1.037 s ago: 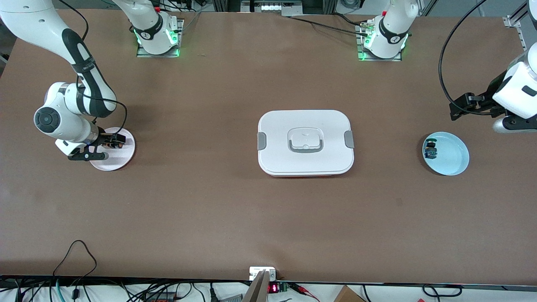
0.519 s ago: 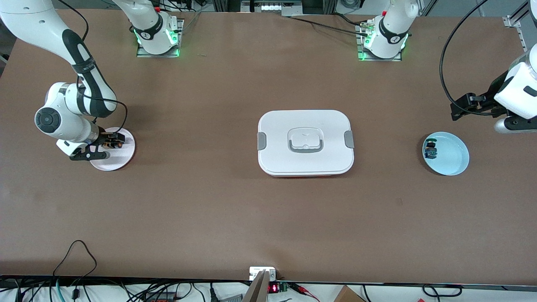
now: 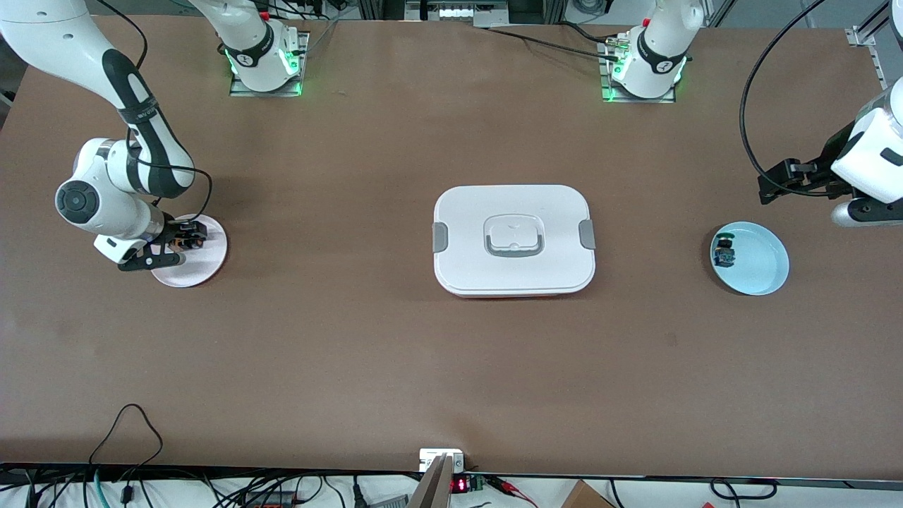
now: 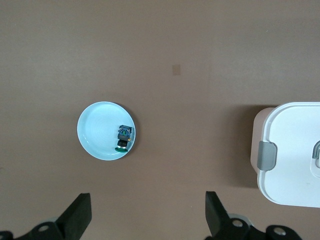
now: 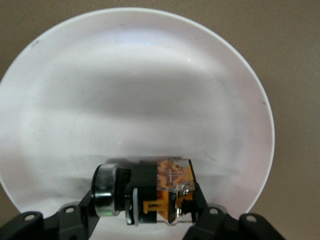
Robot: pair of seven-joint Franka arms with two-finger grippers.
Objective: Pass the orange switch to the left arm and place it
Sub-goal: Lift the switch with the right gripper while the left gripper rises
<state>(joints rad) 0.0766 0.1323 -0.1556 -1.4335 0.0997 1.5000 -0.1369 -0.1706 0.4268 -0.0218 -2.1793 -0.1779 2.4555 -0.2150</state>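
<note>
At the left of the front frame, the right end effector (image 3: 185, 240) is clamping the orange switch (image 3: 186, 242) over the white plate (image 3: 204, 264); in the right wrist view the fingers are pinching the orange switch (image 5: 165, 192) low in the frame, above the white plate (image 5: 135, 90). The box (image 3: 514, 240) is sitting at the centre of the bench (image 3: 451, 367). At the right edge, the left end effector (image 3: 769, 185) is waiting, spread wide and holding nothing, above the blue dish (image 3: 758, 271) containing the green-capped switch (image 3: 724, 252).
</note>
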